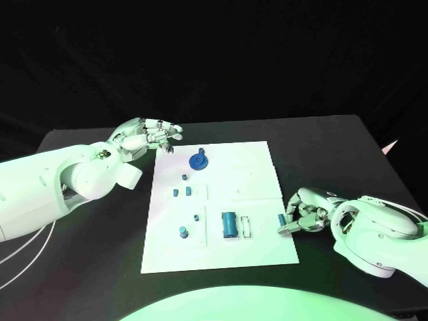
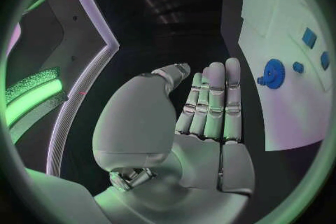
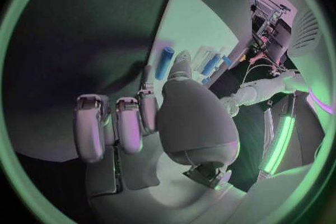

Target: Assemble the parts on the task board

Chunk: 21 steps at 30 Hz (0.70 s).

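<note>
The white task board (image 1: 257, 167) lies mid-table. A blue gear (image 1: 200, 160) sits near its far left corner, with several small blue parts (image 1: 182, 192) below it and a large blue cylinder (image 1: 229, 224) near the front. My left hand (image 1: 146, 137) hovers just off the far left corner, fingers straight and holding nothing; the gear (image 2: 271, 73) lies just right of its fingers (image 2: 213, 101). My right hand (image 1: 305, 214) is raised at the board's right edge, its fingertips gripping a small blue peg (image 1: 281, 218). The peg (image 3: 165, 63) is held between the thumb and fingers, above the board.
Black table (image 1: 89, 254) surrounds the board, with free room to the left and behind it. The table's right edge runs close behind my right arm (image 1: 388, 234). The board's far right area (image 1: 243, 160) carries no parts.
</note>
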Tool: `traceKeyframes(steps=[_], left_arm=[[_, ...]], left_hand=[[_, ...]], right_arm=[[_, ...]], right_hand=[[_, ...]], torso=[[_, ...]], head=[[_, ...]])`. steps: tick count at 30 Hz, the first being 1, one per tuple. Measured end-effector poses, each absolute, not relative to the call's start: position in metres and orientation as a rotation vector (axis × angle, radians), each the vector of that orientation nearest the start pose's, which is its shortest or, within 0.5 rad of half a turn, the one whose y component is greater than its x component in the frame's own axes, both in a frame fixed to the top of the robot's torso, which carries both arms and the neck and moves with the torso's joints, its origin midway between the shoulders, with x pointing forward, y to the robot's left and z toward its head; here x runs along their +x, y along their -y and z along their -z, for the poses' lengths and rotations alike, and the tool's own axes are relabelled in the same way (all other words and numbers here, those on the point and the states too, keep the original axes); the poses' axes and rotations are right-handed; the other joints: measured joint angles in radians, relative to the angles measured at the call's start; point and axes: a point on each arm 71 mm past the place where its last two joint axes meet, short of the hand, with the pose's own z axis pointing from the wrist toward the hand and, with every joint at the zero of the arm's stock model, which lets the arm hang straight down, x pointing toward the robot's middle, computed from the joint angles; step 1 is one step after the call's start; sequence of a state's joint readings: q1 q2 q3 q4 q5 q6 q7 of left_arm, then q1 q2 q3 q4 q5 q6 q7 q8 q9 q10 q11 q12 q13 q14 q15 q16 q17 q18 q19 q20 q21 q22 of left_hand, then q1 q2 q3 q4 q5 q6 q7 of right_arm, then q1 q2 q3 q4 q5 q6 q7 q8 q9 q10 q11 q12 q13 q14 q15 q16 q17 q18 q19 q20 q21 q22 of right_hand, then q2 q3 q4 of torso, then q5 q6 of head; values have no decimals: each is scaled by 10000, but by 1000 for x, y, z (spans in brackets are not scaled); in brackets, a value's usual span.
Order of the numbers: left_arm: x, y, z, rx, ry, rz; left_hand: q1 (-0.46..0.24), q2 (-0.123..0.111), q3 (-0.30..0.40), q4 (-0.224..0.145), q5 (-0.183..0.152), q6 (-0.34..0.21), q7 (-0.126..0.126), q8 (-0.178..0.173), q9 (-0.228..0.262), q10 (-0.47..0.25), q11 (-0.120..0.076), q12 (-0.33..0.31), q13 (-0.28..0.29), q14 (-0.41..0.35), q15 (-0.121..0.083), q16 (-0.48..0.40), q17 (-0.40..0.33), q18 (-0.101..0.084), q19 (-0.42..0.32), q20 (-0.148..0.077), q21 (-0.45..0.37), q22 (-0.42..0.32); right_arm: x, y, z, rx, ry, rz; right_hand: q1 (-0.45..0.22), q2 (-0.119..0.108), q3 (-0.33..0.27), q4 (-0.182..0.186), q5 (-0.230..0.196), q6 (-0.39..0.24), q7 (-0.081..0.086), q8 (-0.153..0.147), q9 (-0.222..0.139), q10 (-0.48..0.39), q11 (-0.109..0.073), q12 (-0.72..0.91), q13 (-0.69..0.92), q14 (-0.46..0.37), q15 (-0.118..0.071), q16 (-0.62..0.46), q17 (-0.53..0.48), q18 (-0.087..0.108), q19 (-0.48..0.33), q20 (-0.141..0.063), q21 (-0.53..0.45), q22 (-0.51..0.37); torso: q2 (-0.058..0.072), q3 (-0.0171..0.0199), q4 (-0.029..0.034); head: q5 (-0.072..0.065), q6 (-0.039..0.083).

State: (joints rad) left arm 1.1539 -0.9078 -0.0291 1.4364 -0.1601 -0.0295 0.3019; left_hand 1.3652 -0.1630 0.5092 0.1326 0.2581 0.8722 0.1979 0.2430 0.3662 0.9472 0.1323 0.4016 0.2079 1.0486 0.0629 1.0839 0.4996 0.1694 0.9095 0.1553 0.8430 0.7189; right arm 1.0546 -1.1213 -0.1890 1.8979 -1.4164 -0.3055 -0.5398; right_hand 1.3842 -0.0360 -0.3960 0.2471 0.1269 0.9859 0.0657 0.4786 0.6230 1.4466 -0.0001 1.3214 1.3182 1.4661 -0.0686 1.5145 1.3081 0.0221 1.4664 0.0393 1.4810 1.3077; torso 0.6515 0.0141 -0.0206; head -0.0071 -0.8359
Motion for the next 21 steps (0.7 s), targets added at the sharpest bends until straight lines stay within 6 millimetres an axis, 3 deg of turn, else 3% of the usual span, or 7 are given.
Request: traceKeyframes(steps=[2, 6, 10, 11, 12, 16, 21], left_arm=[[488, -252, 205, -9971, -16553, 15578], [488, -252, 205, -9976, -16549, 15568], [488, -253, 206, -9983, -16544, 15555], [488, -253, 206, -9984, -16543, 15552], [488, -253, 206, -9986, -16541, 15548], [488, -254, 206, -9994, -16539, 15535], [488, -254, 206, -9999, -16541, 15526]], left_hand=[[0, 0, 0, 0, 0, 0, 0, 0, 0, 0, 0, 0, 0, 0, 0, 0, 0, 0, 0, 0, 0, 0], [0, 0, 0, 0, 0, 0, 0, 0, 0, 0, 0, 0, -1, 0, 0, 0, 0, -1, 26, 26, -44, -11], [0, 0, 0, 0, 0, 0, 0, 0, -1, 0, 0, 0, -1, 0, 0, 0, 1, -1, 37, 37, -44, -11], [0, 0, 0, 0, 0, 0, 0, 0, -1, 0, 0, 0, -1, 0, 0, 0, 0, 0, 37, 37, -44, -11], [0, 0, 0, 0, 0, 0, 0, 0, 0, 0, 0, 0, -1, 0, 0, 0, 0, -1, 37, 37, -44, -11], [0, 0, 0, 0, 0, 0, 0, 0, 8, 0, 0, 0, -1, 0, 0, 0, 1, 0, 37, 37, -44, -11], [0, 0, 0, 0, 0, 0, 0, 0, 8, 0, 0, 0, -1, 0, 0, 0, 1, -1, 36, 37, -44, -10]], right_arm=[[355, 246, 271, 1348, -20943, -3466], [355, 240, 272, 1235, -20893, -3586], [355, 240, 273, 1224, -20843, -3563], [355, 240, 273, 1223, -20844, -3558], [355, 239, 273, 1224, -20843, -3554], [355, 239, 273, 1223, -20836, -3547], [355, 238, 273, 1210, -20834, -3582]], right_hand=[[157, -76, 208, -46, -309, 37, -48, 0, 294, 0, 0, 0, 7, -9, -14, 0, 0, -1, 0, 0, 0, 0], [238, -130, 522, -110, -344, 15, -109, -10, 295, -44, -44, 2, 57, 0, -73, 0, 0, -1, -5, -13, 0, -1], [516, -72, 930, -127, 10, -2, -155, -9, 309, -44, -44, -75, 816, -2, -76, 0, -1, -1, -1, -72, 0, -1], [807, 74, 1074, -113, 92, -70, -144, -9, 718, -44, -45, -97, 1551, -3, -77, 0, -1, -1, -1, -72, 0, -1], [895, 82, 1181, -92, 190, -162, -139, -9, 1005, -46, -46, -97, 1627, -5, -79, 0, -1, -1, -1, -72, 0, -1], [1071, 31, 1514, 27, 464, -186, -115, -10, 1005, -62, -62, -96, 1650, -8, -82, 0, -1, -1, -1, -72, 0, -1], [1340, -238, 2225, 370, 644, -268, -33, -10, 1005, -62, -62, -191, 1646, -8, -82, 0, -2, -1, -1, -71, 0, -2]], torso=[[0, 0, 1], [-1, -1, 4], [-2, -3, 9], [-2, -7, 10], [-2, -7, 10], [-2, -12, 10], [-3, -12, 9]], head=[[5, -5], [7, -13], [11, -22], [14, -24], [15, -25], [25, -30], [30, -35]])
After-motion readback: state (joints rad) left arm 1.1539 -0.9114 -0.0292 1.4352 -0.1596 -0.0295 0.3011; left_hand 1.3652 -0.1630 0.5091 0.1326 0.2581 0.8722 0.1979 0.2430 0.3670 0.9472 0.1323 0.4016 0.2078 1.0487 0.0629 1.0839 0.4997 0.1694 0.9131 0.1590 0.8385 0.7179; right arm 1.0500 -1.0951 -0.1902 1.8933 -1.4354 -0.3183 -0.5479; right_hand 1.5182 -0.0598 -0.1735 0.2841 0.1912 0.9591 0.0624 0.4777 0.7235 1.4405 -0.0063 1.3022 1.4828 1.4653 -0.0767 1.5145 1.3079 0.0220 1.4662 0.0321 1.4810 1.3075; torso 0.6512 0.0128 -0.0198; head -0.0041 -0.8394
